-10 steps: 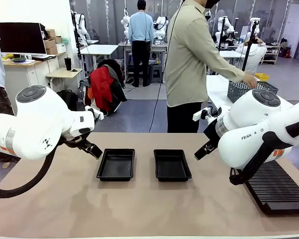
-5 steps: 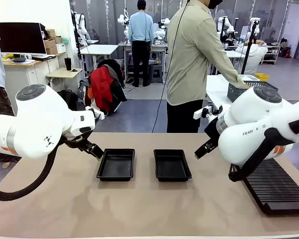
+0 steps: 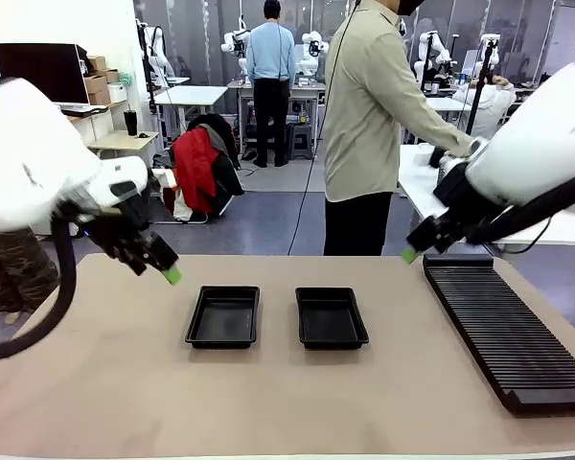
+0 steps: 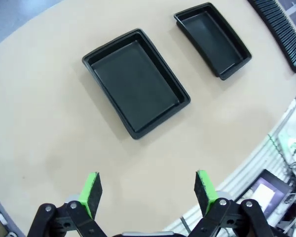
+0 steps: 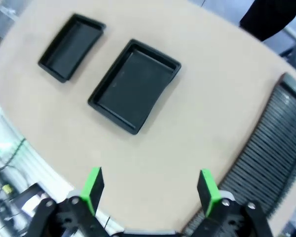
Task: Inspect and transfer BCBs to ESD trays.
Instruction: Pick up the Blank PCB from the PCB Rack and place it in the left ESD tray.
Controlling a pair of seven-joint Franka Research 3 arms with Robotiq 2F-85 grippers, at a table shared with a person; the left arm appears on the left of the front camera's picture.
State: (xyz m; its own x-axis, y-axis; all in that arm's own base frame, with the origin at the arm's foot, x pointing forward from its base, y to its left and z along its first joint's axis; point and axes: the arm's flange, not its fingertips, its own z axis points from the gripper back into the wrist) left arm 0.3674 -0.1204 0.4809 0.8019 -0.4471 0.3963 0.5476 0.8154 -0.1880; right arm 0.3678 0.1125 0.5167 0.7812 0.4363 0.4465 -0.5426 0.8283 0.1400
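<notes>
Flanking the ESD trays [image 3: 222,316], left end effector [image 4: 148,176] and right end effector [image 5: 149,173] both hang spread wide.

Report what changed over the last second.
Both arms swung upward and outward, carrying the left gripper and right gripper a little away from the ESD trays. Both grippers stayed open and empty. Trays and slotted rack stayed put.

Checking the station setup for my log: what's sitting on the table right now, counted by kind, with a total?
ESD trays: 2
Black slotted rack: 1
Total: 3
</notes>
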